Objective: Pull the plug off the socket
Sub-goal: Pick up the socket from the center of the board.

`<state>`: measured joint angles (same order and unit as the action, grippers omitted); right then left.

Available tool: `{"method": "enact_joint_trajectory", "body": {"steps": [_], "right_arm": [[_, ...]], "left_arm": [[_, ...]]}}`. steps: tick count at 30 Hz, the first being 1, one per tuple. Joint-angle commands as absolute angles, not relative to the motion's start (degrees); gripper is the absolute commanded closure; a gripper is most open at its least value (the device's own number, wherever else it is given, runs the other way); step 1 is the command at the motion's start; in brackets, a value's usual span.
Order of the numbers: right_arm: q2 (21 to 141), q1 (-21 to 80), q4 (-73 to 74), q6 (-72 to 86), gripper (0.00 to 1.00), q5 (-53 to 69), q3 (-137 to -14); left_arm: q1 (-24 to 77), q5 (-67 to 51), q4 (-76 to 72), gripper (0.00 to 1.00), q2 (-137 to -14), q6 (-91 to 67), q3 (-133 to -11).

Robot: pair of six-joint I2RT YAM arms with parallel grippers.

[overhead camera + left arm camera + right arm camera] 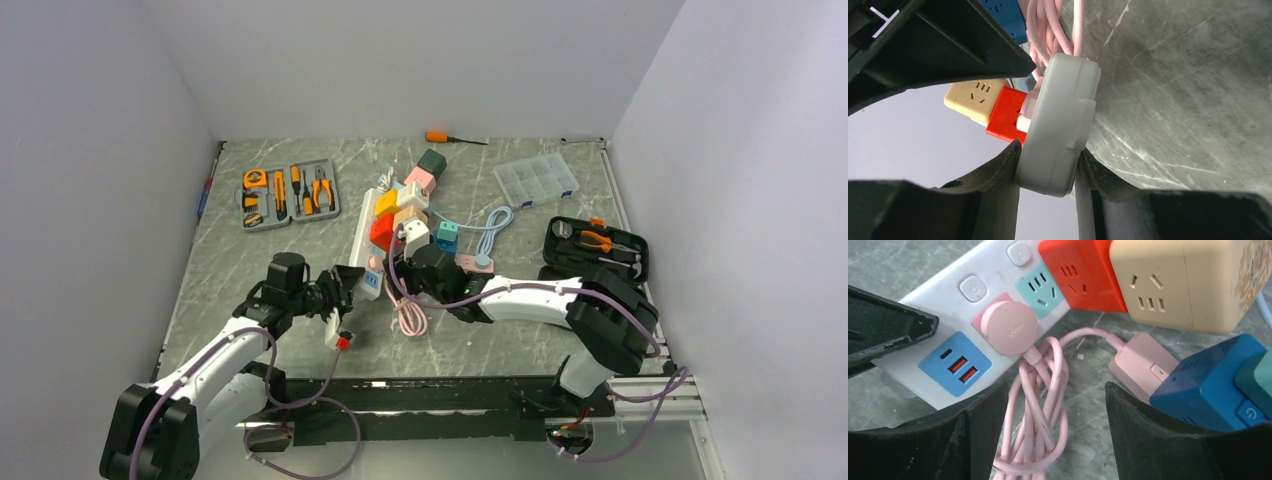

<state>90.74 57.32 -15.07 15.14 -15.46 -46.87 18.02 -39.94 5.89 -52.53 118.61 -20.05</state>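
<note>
While the left gripper is clamping the near end of the white power strip between its fingers, the right gripper is hanging open. Its fingers are standing either side of the coiled pink cable and pointing at the round pink plug. That plug is sitting in the strip's pink socket, just beside the blue USB panel, towards the middle of the table.

Judging by this, the strip is being braced and the reach for the plug is the step in hand. Next, the right gripper is going to need to move in, close on the plug's round body and draw it straight out of its socket.

Counting in the right wrist view:
- one white strip
- one pink plug
- one cable coil
- two orange USB ports
- two push buttons
- one red cube adapter
- one beige cube adapter
- one blue cube adapter
</note>
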Motion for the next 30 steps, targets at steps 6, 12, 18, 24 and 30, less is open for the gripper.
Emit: {"method": "enact_joint_trajectory", "body": {"steps": [6, 12, 18, 24, 30], "right_arm": [[96.39, 60.45, -26.82, 7.78, 0.27, -18.07, -46.39], [100.09, 61.68, -28.91, 4.27, 0.28, -20.45, -46.50], [101.62, 62.11, -30.30, -0.19, 0.28, -22.46, -48.37], [105.60, 63.34, -33.23, -5.58, 0.31, -28.83, -53.71], [109.09, 63.44, -34.05, -6.48, 0.43, -34.47, -56.95]], "left_arm": [[16.88, -43.81, -0.09, 1.00, -48.33, 132.42, -26.41], [15.69, -43.68, 3.03, 1.00, -47.20, 129.90, -29.25], [14.42, -45.17, 5.43, 1.00, -46.62, 131.16, -30.10], [14.39, -46.05, 7.47, 1.00, -45.63, 132.56, -29.49], [14.41, -45.40, 10.94, 1.00, -45.35, 133.15, -30.40]]}}
